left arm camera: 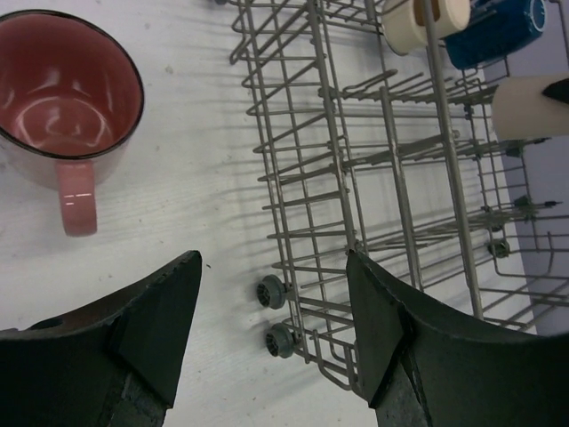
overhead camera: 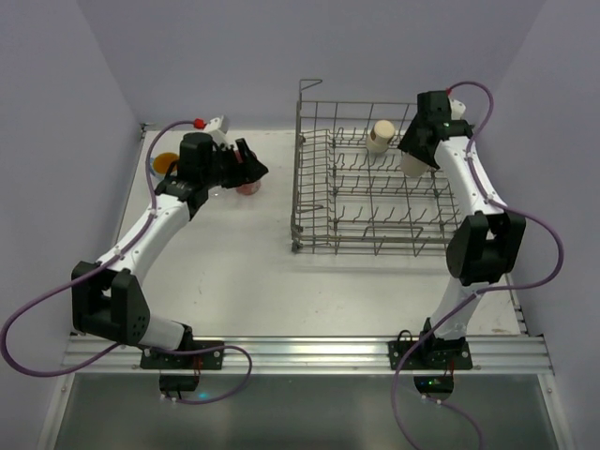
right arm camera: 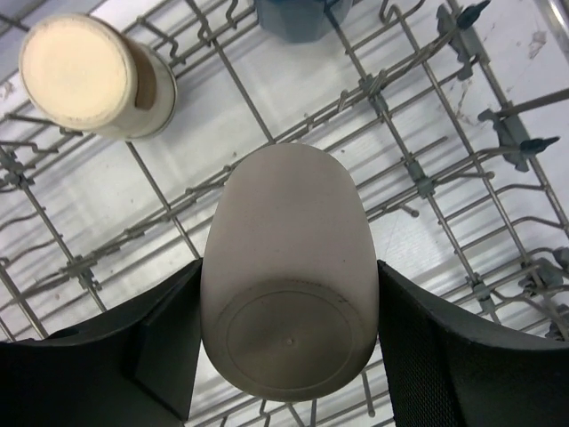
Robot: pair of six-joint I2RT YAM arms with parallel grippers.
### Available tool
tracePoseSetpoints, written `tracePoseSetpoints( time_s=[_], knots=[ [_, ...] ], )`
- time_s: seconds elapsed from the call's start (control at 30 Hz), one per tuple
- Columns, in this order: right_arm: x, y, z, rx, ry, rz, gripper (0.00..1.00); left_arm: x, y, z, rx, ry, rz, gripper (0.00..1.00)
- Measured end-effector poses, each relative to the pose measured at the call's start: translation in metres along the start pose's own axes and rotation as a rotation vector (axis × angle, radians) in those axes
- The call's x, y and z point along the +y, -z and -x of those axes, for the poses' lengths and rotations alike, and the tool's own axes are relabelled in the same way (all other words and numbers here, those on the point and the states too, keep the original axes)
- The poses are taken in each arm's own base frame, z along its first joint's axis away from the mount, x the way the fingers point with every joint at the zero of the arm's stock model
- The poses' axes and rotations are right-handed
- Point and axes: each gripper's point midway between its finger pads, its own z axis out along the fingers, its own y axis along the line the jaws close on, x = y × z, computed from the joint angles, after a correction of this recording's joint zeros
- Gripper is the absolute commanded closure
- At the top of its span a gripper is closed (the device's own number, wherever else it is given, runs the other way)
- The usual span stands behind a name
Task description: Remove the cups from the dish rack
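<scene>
While three cups are seen in the dish rack (overhead camera: 370, 202), one pale beige cup (right arm camera: 289, 294) is gripped on both sides by the right gripper (right arm camera: 286, 283). The jaws are closed down to the cup's width, and its base is turned to the wrist camera, over the rack's far right part. Whether it is clear of the prongs cannot be told. A second beige cup (overhead camera: 380, 136) is seen tilted, base up, on the prongs just beside it, with a dark blue mug (left arm camera: 498, 31) close by. Outside the rack, a pink mug (left arm camera: 67, 89) is stood upright on the table (overhead camera: 253, 262), near the left gripper (left arm camera: 276, 302), whose jaws are spread wide with nothing held. An orange-lined mug (overhead camera: 166, 162) is set at the table's far left.
</scene>
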Motion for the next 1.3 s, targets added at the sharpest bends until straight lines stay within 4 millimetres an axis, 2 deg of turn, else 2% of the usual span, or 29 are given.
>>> tracePoseSetpoints(
  time_s=[0.2, 0.3, 0.4, 0.6, 0.8, 1.07, 1.3],
  knots=[
    [0.007, 0.010, -0.022, 0.018, 0.028, 0.007, 1.00, -0.024, 0.000, 0.001, 0.013, -0.007, -0.132, 0.30],
    [0.007, 0.027, -0.026, 0.004, 0.030, 0.029, 1.00, -0.037, -0.001, 0.000, 0.026, -0.001, -0.206, 0.30],
    [0.012, 0.053, -0.030, -0.004, 0.022, 0.100, 1.00, -0.055, -0.001, 0.002, 0.033, 0.017, -0.308, 0.29],
    [0.040, 0.109, -0.040, 0.010, -0.033, 0.391, 1.00, -0.096, 0.009, 0.003, 0.047, 0.100, -0.584, 0.28],
    [0.085, 0.155, -0.049, 0.076, -0.088, 0.738, 1.00, -0.118, 0.016, -0.005, 0.096, 0.218, -0.783, 0.26],
    [0.127, 0.196, -0.064, 0.236, -0.156, 1.076, 1.00, -0.148, 0.038, -0.009, 0.124, 0.249, -0.957, 0.25],
    [0.145, 0.213, -0.074, 0.340, -0.176, 1.212, 1.00, -0.158, 0.043, -0.010, 0.132, 0.245, -1.011, 0.25]
  ],
)
